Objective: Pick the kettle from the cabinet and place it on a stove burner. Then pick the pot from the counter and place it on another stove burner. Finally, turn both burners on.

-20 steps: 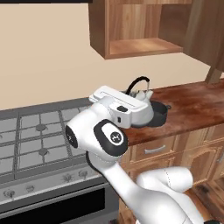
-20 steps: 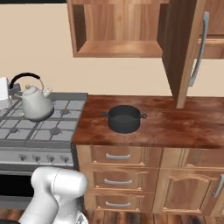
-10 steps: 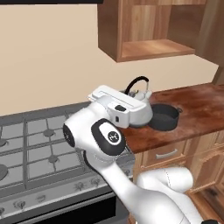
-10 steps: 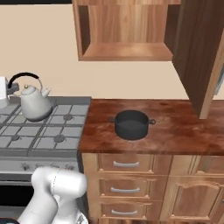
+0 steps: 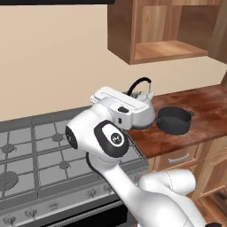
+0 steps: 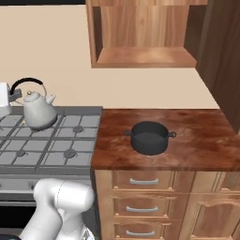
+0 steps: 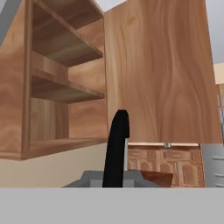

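the jaws are pinching the black arched handle of the kettle (image 6: 39,110), which is hanging directly beneath them over the rear right stove burner (image 6: 77,128); the pot (image 6: 149,137) is waiting on the desk (image 6: 201,145) well to the right.

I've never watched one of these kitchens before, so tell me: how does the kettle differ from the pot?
The kettle is pale grey-white, tall and pear-shaped; the pot is dark, wide and low. The kettle has a thin black arched handle on top and a short spout; the pot has two small side loops. The kettle hangs over the stove, the pot stands on the counter. Both are upright.
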Motion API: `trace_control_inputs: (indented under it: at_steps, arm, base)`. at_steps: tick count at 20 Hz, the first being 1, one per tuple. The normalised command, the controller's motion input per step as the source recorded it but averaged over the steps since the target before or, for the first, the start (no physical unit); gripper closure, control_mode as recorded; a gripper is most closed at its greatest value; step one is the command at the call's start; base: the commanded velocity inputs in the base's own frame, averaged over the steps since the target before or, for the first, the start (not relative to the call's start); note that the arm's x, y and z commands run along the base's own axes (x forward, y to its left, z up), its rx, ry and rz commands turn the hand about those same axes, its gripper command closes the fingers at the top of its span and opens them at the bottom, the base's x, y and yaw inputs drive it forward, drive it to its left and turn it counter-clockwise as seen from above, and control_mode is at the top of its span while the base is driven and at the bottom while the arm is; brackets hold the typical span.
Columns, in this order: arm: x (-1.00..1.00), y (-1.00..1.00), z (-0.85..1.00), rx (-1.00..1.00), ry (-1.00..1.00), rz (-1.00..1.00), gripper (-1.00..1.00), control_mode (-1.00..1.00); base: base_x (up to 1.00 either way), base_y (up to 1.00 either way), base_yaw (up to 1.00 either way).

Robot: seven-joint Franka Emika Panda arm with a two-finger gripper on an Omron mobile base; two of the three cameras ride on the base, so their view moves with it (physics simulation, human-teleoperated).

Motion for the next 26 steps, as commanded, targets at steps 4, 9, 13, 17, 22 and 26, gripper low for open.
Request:
trace_control_inputs:
  at_steps: [4, 9, 13, 17, 22, 26]
  arm:
    - [0.0, 0.0, 0.0, 0.0, 0.0, 0.0, 1.0, 1.0]
    - [0.0, 0.0, 0.0, 0.0, 0.0, 0.0, 1.0, 1.0]
    - [0.0, 0.0, 0.0, 0.0, 0.0, 0.0, 1.0, 1.0]
    - [0.0, 0.0, 0.0, 0.0, 0.0, 0.0, 1.0, 1.0]
    - [0.11, 0.08, -0.06, 0.0, 0.0, 0.0, 1.0, -1.0]
    - [0.37, 0.15, -0.14, 0.0, 0.0, 0.0, 1.0, -1.0]
  base:
    - [0.24, 0.45, -0.03]
    - [0.35, 0.35, -0.04]
    - [0.38, 0.31, -0.03]
    - [0.25, 0.3, -0.02]
    - [0.0, 0.0, 0.0]
    - [0.0, 0.0, 0.0]
